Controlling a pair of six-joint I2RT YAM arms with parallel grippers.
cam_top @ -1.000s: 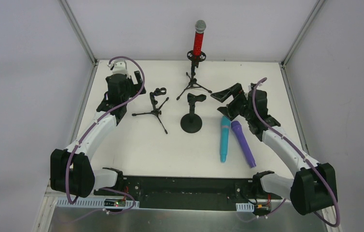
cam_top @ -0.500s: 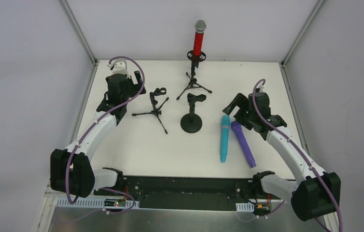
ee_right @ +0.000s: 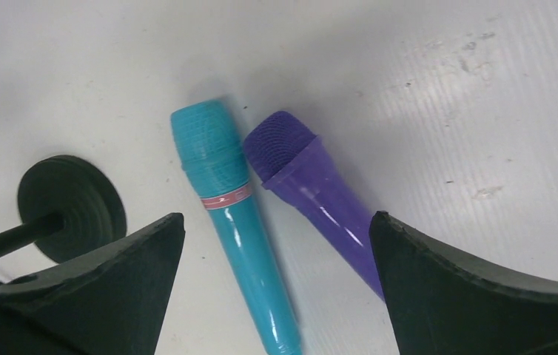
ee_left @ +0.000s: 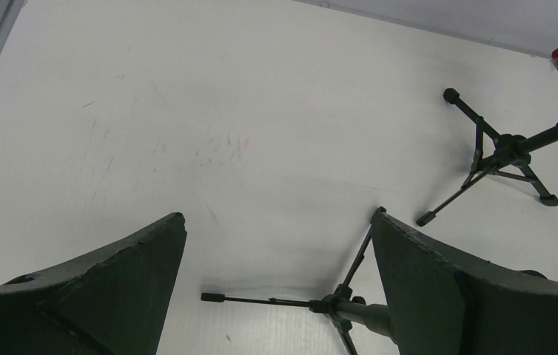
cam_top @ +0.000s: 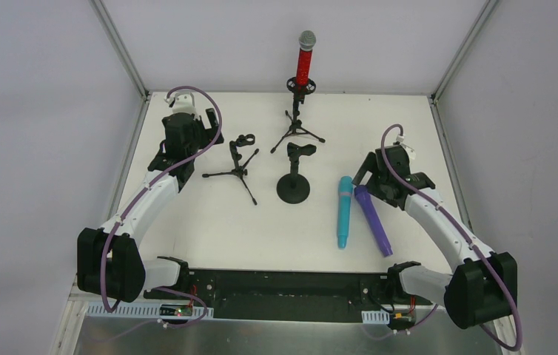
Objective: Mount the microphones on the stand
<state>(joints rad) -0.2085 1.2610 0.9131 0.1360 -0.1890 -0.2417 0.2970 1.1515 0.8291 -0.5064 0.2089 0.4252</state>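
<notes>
Pale grey walls enclose a white tabletop (cam_top: 187,222). At its right, the cyan stick microphone with a pink ring (cam_top: 344,212) and the purple stick microphone (cam_top: 373,220) lie flat side by side. The red microphone with a silver mesh head (cam_top: 305,61) stands upright in a black tripod stand (cam_top: 297,127) at the far edge. The right gripper (cam_top: 365,177) hovers over the two lying heads, fingers (ee_right: 106,288) wide, empty. The left gripper (cam_top: 211,132), fingers likewise wide and empty, hangs beside a second small tripod stand (cam_top: 237,164).
</notes>
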